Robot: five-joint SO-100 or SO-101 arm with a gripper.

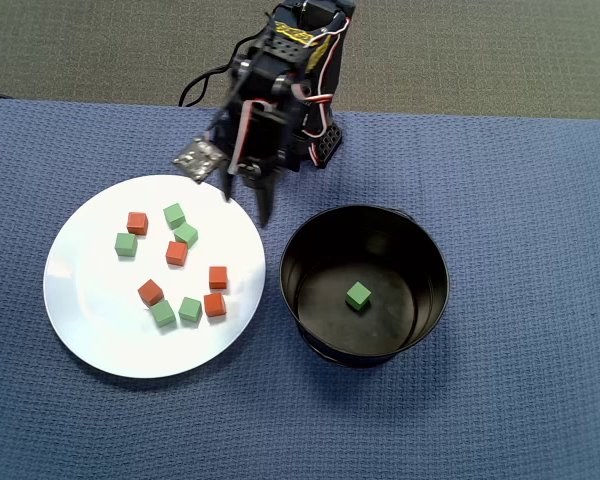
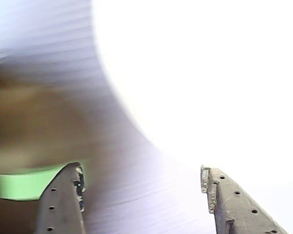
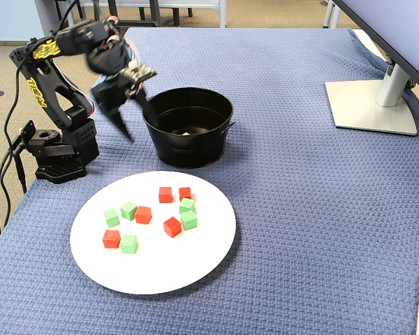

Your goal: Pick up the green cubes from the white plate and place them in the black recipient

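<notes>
Nearest the wrist camera are the two perforated metal fingers [image 2: 210,187], spread wide with nothing between them, and beyond them a blur of blue weave, the glare of the white plate [image 2: 210,73] and a green cube at the lower left. In size order, the counter comes first, covered in a blue waffle-textured cloth [image 1: 540,200]. Then the white plate [image 1: 90,330], flat, round and smooth, lies toward the left edge in the overhead view. Then the black recipient [image 1: 435,300], a deep round pot with glossy walls and a thin rim, stands just beside the plate's right edge. Then the black arm [image 3: 52,91] sits at the far edge, its gripper [image 1: 245,195] hanging over the plate's upper right rim. Smallest are the matte cubes: five green cubes [image 1: 175,215] remain on the plate, mixed closely with five red-orange cubes [image 1: 177,253], and one green cube [image 1: 358,294] already rests on the pot's floor. The likely trouble is this crowding: near the plate's lower middle a green cube sits touching or just beside red-orange ones, so wide fingers could catch a wrong cube or shove neighbours across the slick plate. A cube pinched off-centre could also twist out, and a low carry might clip the pot's thin rim.
</notes>
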